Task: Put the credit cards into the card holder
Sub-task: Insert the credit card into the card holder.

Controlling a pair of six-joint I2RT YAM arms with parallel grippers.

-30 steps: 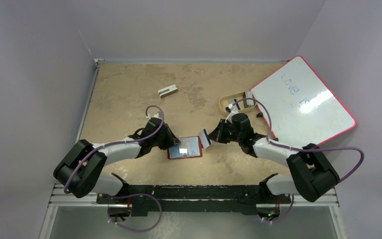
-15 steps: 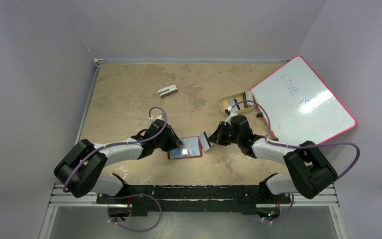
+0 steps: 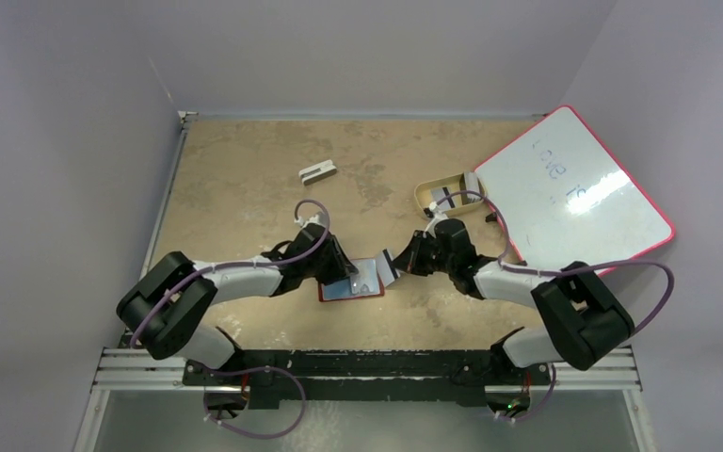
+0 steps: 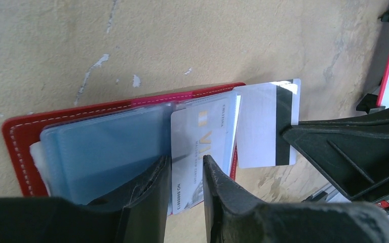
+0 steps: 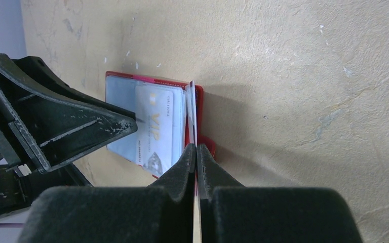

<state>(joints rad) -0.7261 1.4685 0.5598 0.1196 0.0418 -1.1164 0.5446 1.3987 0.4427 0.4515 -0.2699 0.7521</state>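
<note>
The red card holder [image 4: 17, 136] lies open on the table, its clear sleeves facing up. A pale VIP credit card [image 4: 202, 131] sits partly inside a sleeve. My left gripper [image 4: 185, 174] is open just over the holder, its jaws straddling that card's near end. My right gripper [image 5: 196, 149] is shut on a white credit card [image 4: 263, 121] with a black stripe, held on edge at the holder's right rim [image 5: 198, 93]. In the top view the holder [image 3: 369, 287] lies between the left gripper [image 3: 345, 269] and the right gripper [image 3: 403, 264].
A tan oval tray [image 3: 425, 198] with more cards stands at the back right, beside a red-framed whiteboard [image 3: 574, 188]. A small grey-white block [image 3: 317, 171] lies farther back on the left.
My left gripper has slid right over the holder and opened a little. My right gripper has barely moved, with its card still at the holder's right rim.
</note>
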